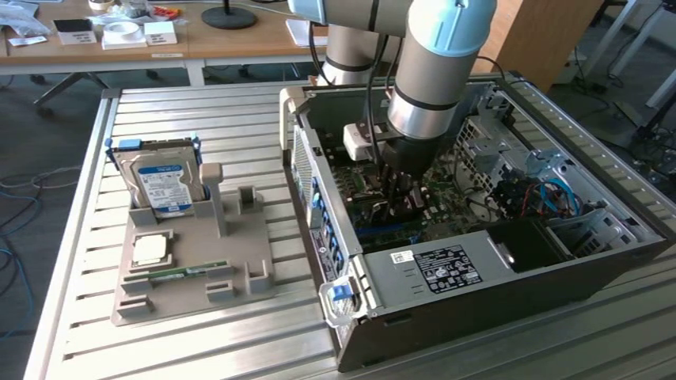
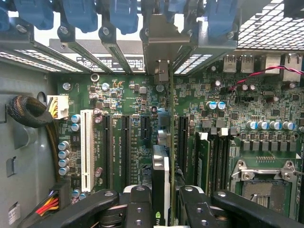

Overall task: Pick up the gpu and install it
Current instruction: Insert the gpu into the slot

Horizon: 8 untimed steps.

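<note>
The gpu (image 2: 160, 171) shows edge-on in the wrist view, a thin card with a silver bracket (image 2: 161, 45) at its far end, standing upright over the motherboard (image 2: 228, 109). My gripper (image 2: 161, 209) is shut on the gpu, one black finger (image 2: 137, 204) on each side of it. The card lies along the dark expansion slots (image 2: 126, 152), its bracket at the case's rear slot openings. I cannot tell whether it is seated in a slot. In the exterior view the gripper (image 1: 404, 202) reaches down inside the open computer case (image 1: 591, 261).
A grey fixture tray (image 1: 180, 277) on the exterior view's left holds a hard drive (image 1: 158, 182), a processor chip (image 1: 151, 249) and a green memory stick (image 1: 174, 275). Inside the case are a power supply (image 1: 444, 269), loose cables (image 1: 544, 198), a white slot (image 2: 87, 149) and a sleeved cable bundle (image 2: 28, 111).
</note>
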Motion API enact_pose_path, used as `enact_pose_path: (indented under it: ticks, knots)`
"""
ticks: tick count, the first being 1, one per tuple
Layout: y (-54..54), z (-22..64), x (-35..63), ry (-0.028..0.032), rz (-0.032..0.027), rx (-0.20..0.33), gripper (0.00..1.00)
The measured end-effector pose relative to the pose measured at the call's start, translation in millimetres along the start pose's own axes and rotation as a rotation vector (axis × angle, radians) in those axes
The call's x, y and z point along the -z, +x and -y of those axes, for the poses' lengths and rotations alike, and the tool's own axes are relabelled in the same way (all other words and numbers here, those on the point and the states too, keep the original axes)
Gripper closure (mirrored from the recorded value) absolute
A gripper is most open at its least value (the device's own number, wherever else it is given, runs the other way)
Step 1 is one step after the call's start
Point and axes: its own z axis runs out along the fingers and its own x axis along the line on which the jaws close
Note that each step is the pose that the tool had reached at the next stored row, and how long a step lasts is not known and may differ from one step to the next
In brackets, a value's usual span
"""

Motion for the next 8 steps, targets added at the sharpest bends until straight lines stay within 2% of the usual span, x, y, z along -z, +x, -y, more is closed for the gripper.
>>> enact_pose_path:
  ticks: [8]
  knots:
    - [0.3,0.4,-0.1,0.0001,-0.001,-0.001,0.73]
